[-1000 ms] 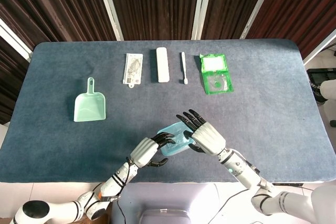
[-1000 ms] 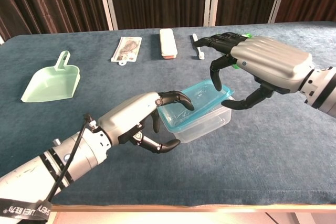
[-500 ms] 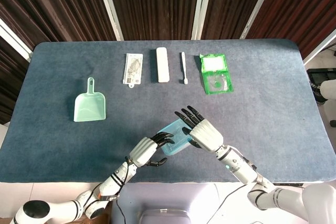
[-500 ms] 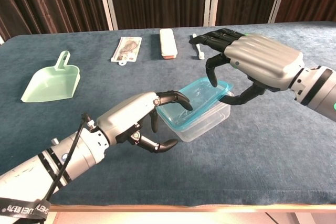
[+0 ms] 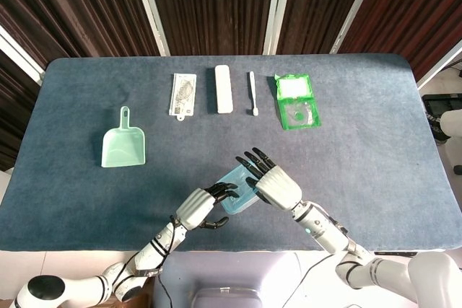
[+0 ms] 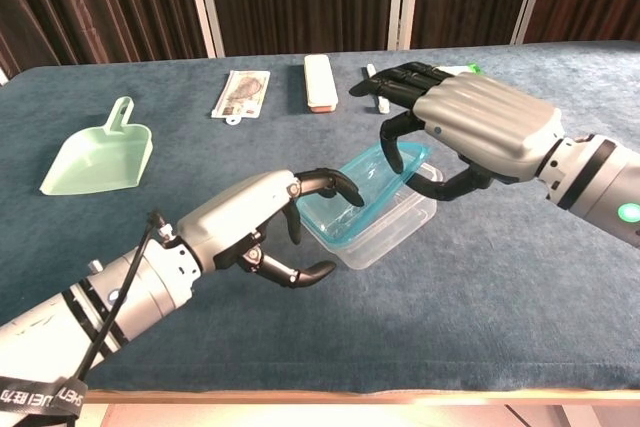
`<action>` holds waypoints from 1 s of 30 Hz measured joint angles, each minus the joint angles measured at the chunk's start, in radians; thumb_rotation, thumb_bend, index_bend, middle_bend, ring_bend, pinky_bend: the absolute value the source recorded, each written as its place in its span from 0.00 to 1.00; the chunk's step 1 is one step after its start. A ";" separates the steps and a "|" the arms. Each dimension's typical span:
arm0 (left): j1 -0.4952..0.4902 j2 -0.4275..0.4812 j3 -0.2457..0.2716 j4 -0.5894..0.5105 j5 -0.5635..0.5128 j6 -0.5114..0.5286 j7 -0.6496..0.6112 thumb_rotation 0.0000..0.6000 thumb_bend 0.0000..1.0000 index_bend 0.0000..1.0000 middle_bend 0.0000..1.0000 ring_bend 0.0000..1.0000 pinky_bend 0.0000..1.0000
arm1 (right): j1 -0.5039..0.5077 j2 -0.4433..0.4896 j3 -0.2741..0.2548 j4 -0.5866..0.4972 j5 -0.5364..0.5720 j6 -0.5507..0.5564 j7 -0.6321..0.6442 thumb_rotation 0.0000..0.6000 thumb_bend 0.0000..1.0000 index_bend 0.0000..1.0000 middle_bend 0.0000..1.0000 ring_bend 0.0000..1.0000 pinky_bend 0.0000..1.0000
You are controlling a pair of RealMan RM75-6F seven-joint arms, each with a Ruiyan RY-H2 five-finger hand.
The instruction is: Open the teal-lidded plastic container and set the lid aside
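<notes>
Clear container [image 6: 385, 232] near front bench [image 6: 520, 287] edge | right hand [image 6: 470, 132] fingers clamped on tilted teal lid [image 6: 365, 187], right edge raised | left hand [image 6: 255, 227] fingers apparently pinning lid's left end | risk: base lifts with lid or lid snaps free.

left hand [image 5: 196, 208] and right hand [image 5: 276, 185] on teal lid [image 5: 238, 190], apparently tilted

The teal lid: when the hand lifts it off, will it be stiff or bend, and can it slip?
The teal lid looks thin and translucent, so it probably flexes a little and weighs little. Its surface looks glossy, so it may slip between the right hand's fingers. The clear container appears empty, so it may shift unless the left hand steadies it.
</notes>
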 measured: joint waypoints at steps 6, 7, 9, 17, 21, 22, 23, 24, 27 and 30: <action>0.006 -0.002 -0.005 0.010 0.014 0.051 -0.012 1.00 0.32 0.19 0.36 0.15 0.15 | -0.007 0.014 -0.005 -0.010 -0.008 0.029 0.002 1.00 0.65 0.75 0.21 0.02 0.17; 0.007 -0.003 -0.007 0.013 0.017 0.061 -0.015 1.00 0.32 0.16 0.29 0.08 0.11 | -0.009 0.017 -0.005 -0.012 -0.010 0.037 0.003 1.00 0.65 0.75 0.21 0.02 0.18; 0.008 -0.004 -0.014 0.021 0.022 0.083 -0.018 1.00 0.32 0.09 0.17 0.01 0.05 | -0.011 0.023 -0.004 -0.016 -0.011 0.046 0.004 1.00 0.65 0.76 0.21 0.03 0.18; 0.014 0.024 -0.050 0.023 0.019 0.137 -0.013 1.00 0.32 0.02 0.03 0.00 0.00 | -0.018 0.029 0.017 -0.023 -0.014 0.101 -0.004 1.00 0.65 0.76 0.21 0.04 0.19; 0.022 0.056 -0.060 0.008 0.012 0.152 -0.004 1.00 0.32 0.02 0.03 0.00 0.00 | -0.022 0.034 0.039 -0.029 -0.011 0.138 -0.008 1.00 0.65 0.76 0.21 0.05 0.20; 0.024 0.063 -0.061 0.006 0.010 0.156 0.000 1.00 0.32 0.02 0.03 0.00 0.00 | -0.024 0.041 0.044 -0.032 -0.010 0.148 -0.009 1.00 0.65 0.76 0.21 0.05 0.20; 0.027 0.071 -0.063 0.004 0.009 0.160 0.003 1.00 0.32 0.02 0.03 0.00 0.00 | -0.026 0.046 0.047 -0.033 -0.010 0.156 -0.011 1.00 0.65 0.76 0.21 0.05 0.21; 0.031 0.082 -0.064 -0.001 0.006 0.164 0.005 1.00 0.32 0.02 0.03 0.00 0.00 | -0.027 0.053 0.051 -0.035 -0.010 0.164 -0.012 1.00 0.65 0.76 0.21 0.05 0.21; 0.044 0.113 -0.066 -0.012 -0.002 0.173 0.009 1.00 0.32 0.02 0.03 0.00 0.00 | -0.034 0.083 0.064 -0.038 -0.007 0.185 -0.020 1.00 0.65 0.76 0.21 0.05 0.21; 0.059 0.146 -0.064 -0.025 -0.010 0.179 0.010 1.00 0.32 0.02 0.03 0.00 0.00 | -0.040 0.119 0.078 -0.038 0.005 0.194 -0.026 1.00 0.65 0.76 0.21 0.05 0.21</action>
